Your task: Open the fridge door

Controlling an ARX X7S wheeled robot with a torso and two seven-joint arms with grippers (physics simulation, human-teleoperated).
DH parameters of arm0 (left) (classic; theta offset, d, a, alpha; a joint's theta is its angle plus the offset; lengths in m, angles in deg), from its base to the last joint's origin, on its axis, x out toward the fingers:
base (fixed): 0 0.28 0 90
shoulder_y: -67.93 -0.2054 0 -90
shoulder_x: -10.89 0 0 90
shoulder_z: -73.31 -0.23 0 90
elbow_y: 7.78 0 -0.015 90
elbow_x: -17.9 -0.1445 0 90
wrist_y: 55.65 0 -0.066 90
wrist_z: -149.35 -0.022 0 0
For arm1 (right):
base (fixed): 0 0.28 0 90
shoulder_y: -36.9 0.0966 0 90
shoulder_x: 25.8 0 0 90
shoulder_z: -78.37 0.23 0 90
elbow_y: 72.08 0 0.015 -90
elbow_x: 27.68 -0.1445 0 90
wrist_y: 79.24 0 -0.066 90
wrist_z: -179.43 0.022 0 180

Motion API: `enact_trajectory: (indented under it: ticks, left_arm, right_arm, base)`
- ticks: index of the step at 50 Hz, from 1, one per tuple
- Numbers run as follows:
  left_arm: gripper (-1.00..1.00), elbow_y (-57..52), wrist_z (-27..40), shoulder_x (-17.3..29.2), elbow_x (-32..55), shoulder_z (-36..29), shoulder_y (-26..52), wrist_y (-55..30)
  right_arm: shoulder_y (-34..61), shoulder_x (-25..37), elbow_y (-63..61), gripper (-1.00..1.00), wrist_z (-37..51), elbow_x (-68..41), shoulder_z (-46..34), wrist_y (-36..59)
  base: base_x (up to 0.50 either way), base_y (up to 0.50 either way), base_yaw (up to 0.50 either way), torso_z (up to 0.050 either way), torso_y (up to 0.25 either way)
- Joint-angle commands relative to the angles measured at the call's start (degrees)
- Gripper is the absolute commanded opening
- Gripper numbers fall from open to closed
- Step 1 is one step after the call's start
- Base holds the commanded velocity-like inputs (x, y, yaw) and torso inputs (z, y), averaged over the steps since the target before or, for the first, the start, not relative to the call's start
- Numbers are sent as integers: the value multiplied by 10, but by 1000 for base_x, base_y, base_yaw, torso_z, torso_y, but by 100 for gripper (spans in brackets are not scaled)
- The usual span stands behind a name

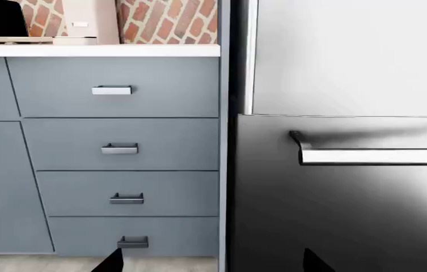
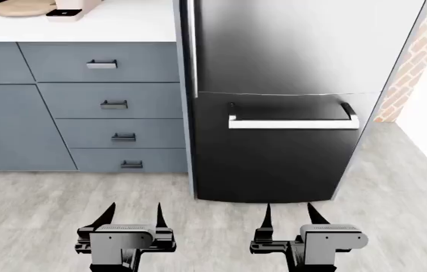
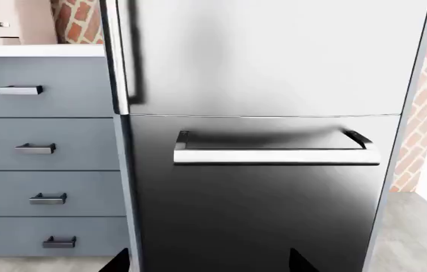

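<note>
Fridge door (image 2: 289, 45) sits upper centre-right of the head view, shut, vertical bar handle (image 2: 192, 48) on its left edge. My left gripper (image 2: 132, 212) and right gripper (image 2: 289, 212) hang low in frame, fingers apart, well short of it. Black drawer front (image 2: 274, 164) below; blue-grey cabinet drawers (image 2: 107, 102) left; grey wood floor (image 2: 32, 215), brick wall (image 2: 414, 62) right.

Blue-grey cabinet drawers (image 2: 111, 102) stack four high, each carrying a small dark handle, under a white countertop (image 2: 122, 25). Below sits the black drawer front (image 2: 274, 153) with its horizontal silver bar handle (image 2: 292, 123). Red brick wall (image 2: 406, 73) on the far side, grey wood-look floor (image 2: 198, 226), and possibly a cutting board (image 2: 24, 7) at the countertop's back edge.
</note>
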Motion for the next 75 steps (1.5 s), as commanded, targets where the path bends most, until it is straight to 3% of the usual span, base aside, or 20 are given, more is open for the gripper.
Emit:
enact_trajectory:
  ticks: [1,12,49,55,75]
  left_arm:
    - [100,0,11,9,8,-11,0,2]
    - [100,1,35,28,17,-35,0,2]
    - [100,9,65,56,40,-69,4,12]
    - [100,14,58,60,55,-73,8,12]
    - [100,21,62,70,66,-87,10,15]
  right_arm:
    - [-1,9,-2,100,13,-6,-13,2]
    - [5,25,1,100,43,-13,-32,10]
    - [6,56,-1,100,85,-17,-73,-4]
    - [7,59,1,100,86,-22,-79,4]
    - [8,70,-1,100,91,-38,-92,4]
  base:
    - [0,0,0,0,0]
    - [0,0,0,0,0]
    - [0,500,0,0,0]
    - [0,51,0,0,0]
    - [0,0,0,50,0]
